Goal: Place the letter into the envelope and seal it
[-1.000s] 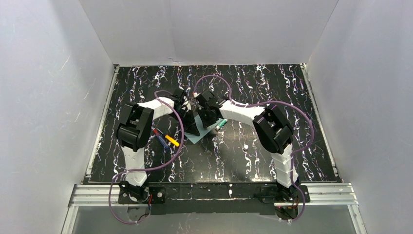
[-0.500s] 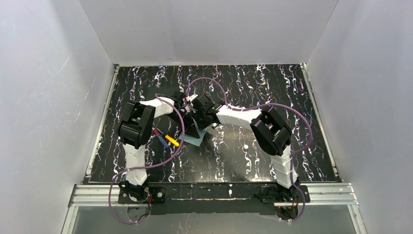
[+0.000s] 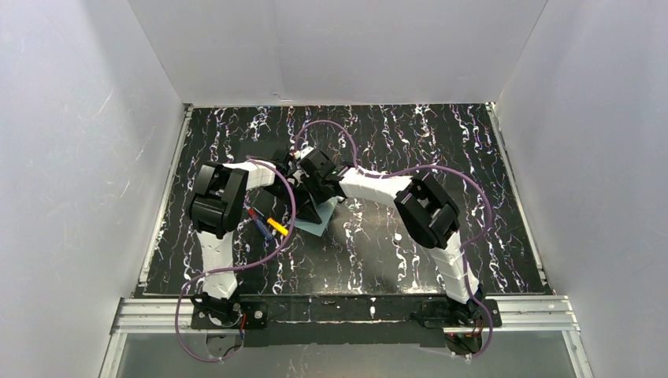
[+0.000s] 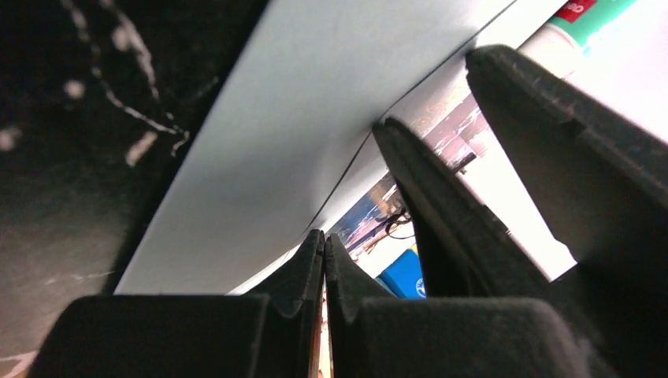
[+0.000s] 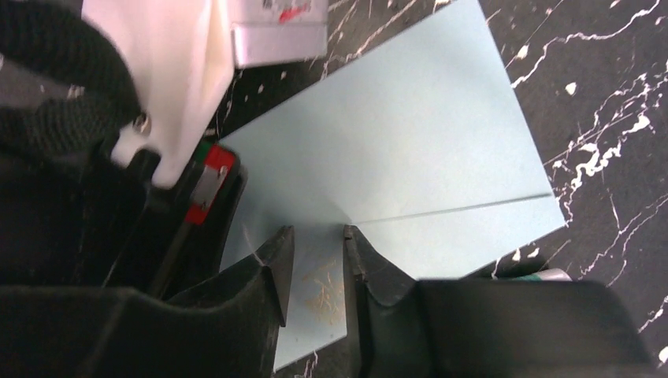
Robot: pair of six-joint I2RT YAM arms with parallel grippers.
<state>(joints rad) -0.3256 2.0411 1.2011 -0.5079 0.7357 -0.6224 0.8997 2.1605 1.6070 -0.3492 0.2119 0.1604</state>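
Just left of envelope (image 3: 312, 227), coloured screwdrivers (image 3: 276, 226)

My bench (image 3: 378, 252) is black with white marble veining. On its left half lie two screwdrivers close together: a red-and-blue one (image 3: 261, 227) and a yellow one (image 3: 277, 227). Plain white walls (image 3: 339, 47) enclose three sides; an aluminium rail (image 3: 536, 305) runs along the near edge.

The top camera looks steeply down from above and behind the arm bases (image 3: 214, 305) over the whole counter (image 3: 394, 260). The wrist cameras look past the left end effector (image 4: 324, 240) and right end effector (image 5: 315, 236), both very close on one shared pale blue envelope (image 5: 410, 150).
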